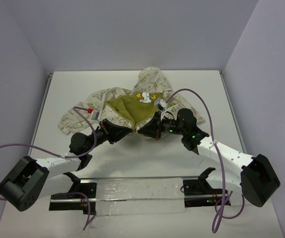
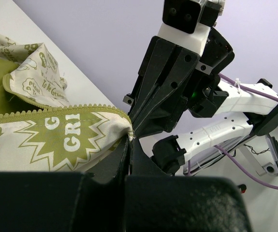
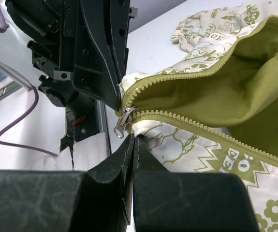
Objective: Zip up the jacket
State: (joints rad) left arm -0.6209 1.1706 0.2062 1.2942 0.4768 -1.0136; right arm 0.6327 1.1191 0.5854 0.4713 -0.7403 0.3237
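The jacket (image 1: 127,106) lies open at the middle of the table, olive lining up, with a white cartoon patch (image 1: 144,98) near the hood. My left gripper (image 1: 130,131) and right gripper (image 1: 144,131) meet tip to tip at its near hem. In the left wrist view the left gripper (image 2: 130,138) is shut on the corner of the jacket (image 2: 56,140) where a row of zipper teeth (image 2: 56,112) ends. My right gripper (image 3: 135,140) is shut on the cream hem of the jacket (image 3: 216,92), just under the metal zipper slider (image 3: 124,121), where both tooth rows join.
The white table (image 1: 83,84) has grey walls on three sides. A rail with a pale plate (image 1: 132,193) carries the arm bases at the near edge. Purple cables (image 1: 201,106) loop over each arm. One sleeve (image 1: 73,119) sprawls to the left.
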